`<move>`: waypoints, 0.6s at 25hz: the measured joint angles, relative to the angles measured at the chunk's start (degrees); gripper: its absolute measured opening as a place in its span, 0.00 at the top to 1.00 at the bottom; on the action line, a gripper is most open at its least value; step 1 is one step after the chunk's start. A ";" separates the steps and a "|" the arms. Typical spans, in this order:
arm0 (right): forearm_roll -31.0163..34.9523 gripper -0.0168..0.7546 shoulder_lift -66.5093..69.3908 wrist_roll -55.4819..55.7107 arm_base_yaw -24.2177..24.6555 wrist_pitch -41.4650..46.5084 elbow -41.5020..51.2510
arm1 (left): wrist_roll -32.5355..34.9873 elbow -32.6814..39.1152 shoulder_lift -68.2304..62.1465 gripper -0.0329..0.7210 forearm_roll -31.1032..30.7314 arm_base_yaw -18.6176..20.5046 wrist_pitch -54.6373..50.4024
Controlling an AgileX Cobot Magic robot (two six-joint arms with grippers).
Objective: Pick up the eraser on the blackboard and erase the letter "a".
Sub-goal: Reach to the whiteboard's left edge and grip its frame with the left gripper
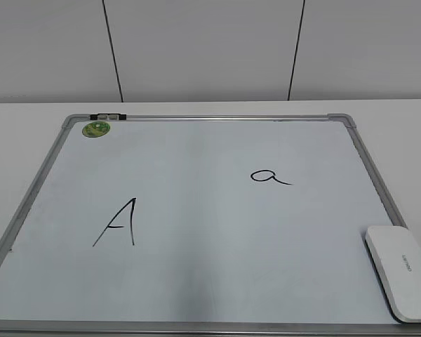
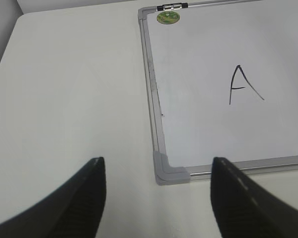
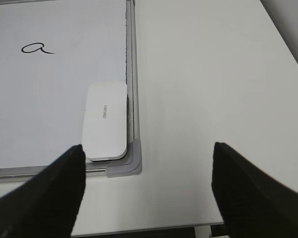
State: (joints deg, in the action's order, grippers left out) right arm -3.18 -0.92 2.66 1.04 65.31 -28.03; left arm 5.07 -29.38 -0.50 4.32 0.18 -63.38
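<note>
A white board with a silver-grey frame is seen lying flat on a pale table, backed by a panelled white wall. The eraser, a flat white block with small grey lettering on top, is shown resting on the board in its near right corner, touching or just beside the right-hand frame rail and well apart from both letters. The small handwritten letter "a" is seen on the right half of the board, farther from the camera than the eraser, while a larger capital "A" is drawn on the board's left half. A round green sticker is fixed near the board's far left corner, just beside a small black-and-silver clip on the top rail. No arm is caught in the exterior view. In the left wrist view, the left gripper is held with its dark fingers spread wide and nothing between them, above the board's near left corner piece. In the right wrist view, the right gripper is likewise spread apart and empty, poised above the table just off the board's near right corner, with the eraser lying beside its left finger and not touched.
</note>
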 joint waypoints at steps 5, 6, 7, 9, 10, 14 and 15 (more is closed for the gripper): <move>0.00 0.22 0.00 0.00 0.00 0.00 0.00 | 0.00 0.00 0.00 0.32 0.00 0.00 0.00; 0.00 0.22 0.00 0.00 0.00 0.00 0.00 | 0.00 0.00 0.00 0.32 0.00 0.00 0.00; 0.00 0.22 0.00 0.00 0.00 0.00 0.00 | 0.00 0.00 0.00 0.32 0.00 0.00 0.00; 0.00 0.22 0.00 0.00 0.00 0.00 0.00 | 0.00 0.00 0.00 0.33 0.00 0.00 0.00; 0.00 0.22 0.00 0.00 0.00 0.00 0.00 | 0.00 0.00 0.00 0.33 0.00 0.00 0.00; 0.00 0.22 0.00 0.00 0.00 0.00 0.00 | 0.00 0.00 0.00 0.34 0.00 0.00 0.00; 0.00 0.22 0.00 0.00 0.00 0.00 0.00 | 0.00 0.00 0.00 0.34 0.00 0.00 0.00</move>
State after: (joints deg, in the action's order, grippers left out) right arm -3.18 -0.92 2.66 1.04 65.31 -28.03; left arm 5.07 -29.38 -0.50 4.32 0.18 -63.38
